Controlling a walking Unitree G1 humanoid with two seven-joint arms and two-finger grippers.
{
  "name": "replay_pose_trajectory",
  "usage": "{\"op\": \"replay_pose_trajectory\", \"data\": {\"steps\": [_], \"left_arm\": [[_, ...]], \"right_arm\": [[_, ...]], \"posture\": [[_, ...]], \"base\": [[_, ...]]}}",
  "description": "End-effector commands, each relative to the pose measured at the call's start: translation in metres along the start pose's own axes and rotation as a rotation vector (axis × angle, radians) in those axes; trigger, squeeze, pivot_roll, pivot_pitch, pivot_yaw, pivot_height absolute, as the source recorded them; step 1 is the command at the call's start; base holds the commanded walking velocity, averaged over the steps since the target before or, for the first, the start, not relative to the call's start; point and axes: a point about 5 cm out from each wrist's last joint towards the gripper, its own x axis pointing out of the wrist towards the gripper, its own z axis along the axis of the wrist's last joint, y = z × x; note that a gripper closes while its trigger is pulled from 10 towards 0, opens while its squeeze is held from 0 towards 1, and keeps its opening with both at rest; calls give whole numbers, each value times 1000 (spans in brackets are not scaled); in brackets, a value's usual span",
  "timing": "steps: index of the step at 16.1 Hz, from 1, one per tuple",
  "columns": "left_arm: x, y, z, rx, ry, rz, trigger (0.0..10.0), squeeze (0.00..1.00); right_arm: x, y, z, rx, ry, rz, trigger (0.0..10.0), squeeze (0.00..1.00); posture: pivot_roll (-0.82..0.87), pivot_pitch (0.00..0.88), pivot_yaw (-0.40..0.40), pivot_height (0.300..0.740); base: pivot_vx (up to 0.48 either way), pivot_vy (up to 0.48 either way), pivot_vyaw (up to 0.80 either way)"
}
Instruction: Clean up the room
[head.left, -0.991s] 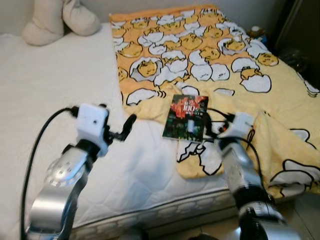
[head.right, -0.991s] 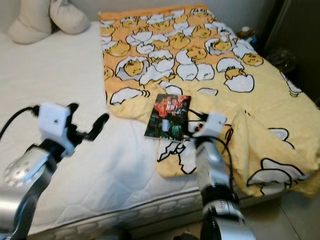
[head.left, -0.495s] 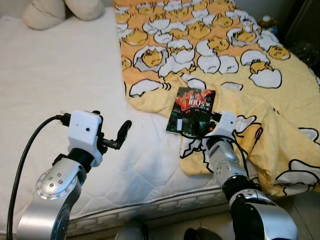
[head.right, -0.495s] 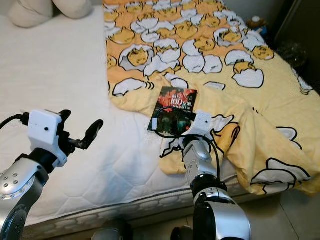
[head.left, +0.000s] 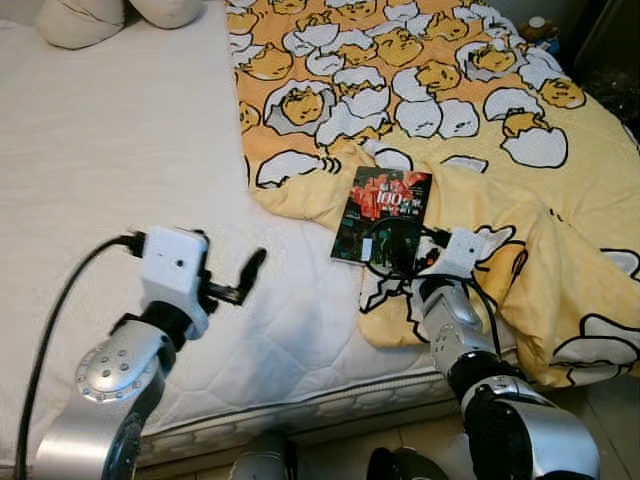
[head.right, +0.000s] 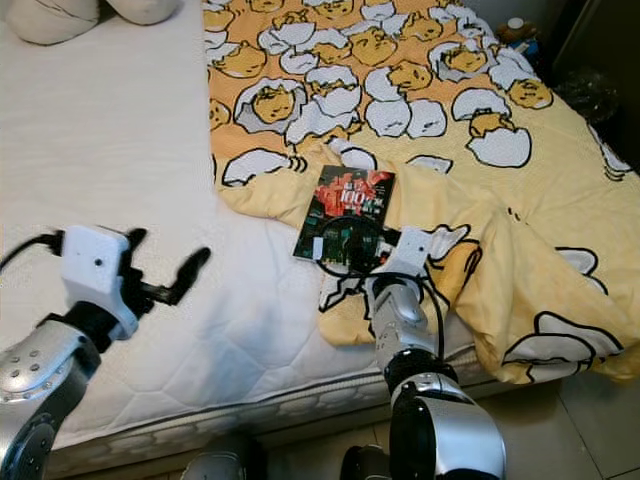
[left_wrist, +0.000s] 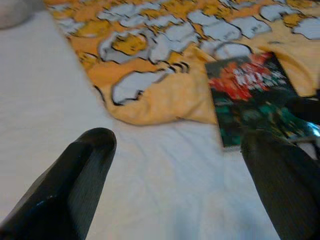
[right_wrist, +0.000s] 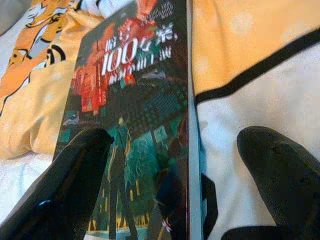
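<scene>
We have our right pincer (right_wrist: 170, 165) low over the near end of the book (head.left: 382, 213), its two black fingers (right_wrist: 75, 170) spread wide — one sits over the cover's dark lower part, the other beyond the book's long edge, over the white-and-yellow blanket (head.left: 560, 170). Nothing is clamped between them; the book lies flat just ahead of the fingertips (red and white lettering at its far end, a dark green scene at the near end). We cannot tell whether the finger over the cover actually touches it.

The book rests on the bed, across the folded edge of the egg-patterned blanket, with its near corner reaching toward the bare white mattress (head.left: 120, 140). A loop of black cable (head.left: 395, 240) from our right wrist hangs over the cover's near end.

Our left pincer (left_wrist: 180, 165) hovers above the mattress, well to the left of the book — its fingers (left_wrist: 75, 175) are also parted, holding nothing. From there the book lies ahead and off to the right, past the blanket's rumpled hem. Beyond it, at the head of the bed, sit cream pillows (head.left: 90, 15).
</scene>
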Motion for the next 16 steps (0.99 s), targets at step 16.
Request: {"op": "replay_pose_trajectory", "data": {"steps": [16], "left_arm": [[-11, -23, -4, -46, 32, -158, 10000, 0]], "right_arm": [[5, 52, -16, 167, 175, 226, 10000, 0]], "posture": [[311, 181, 33, 719]], "base": [[0, 0, 0]]}}
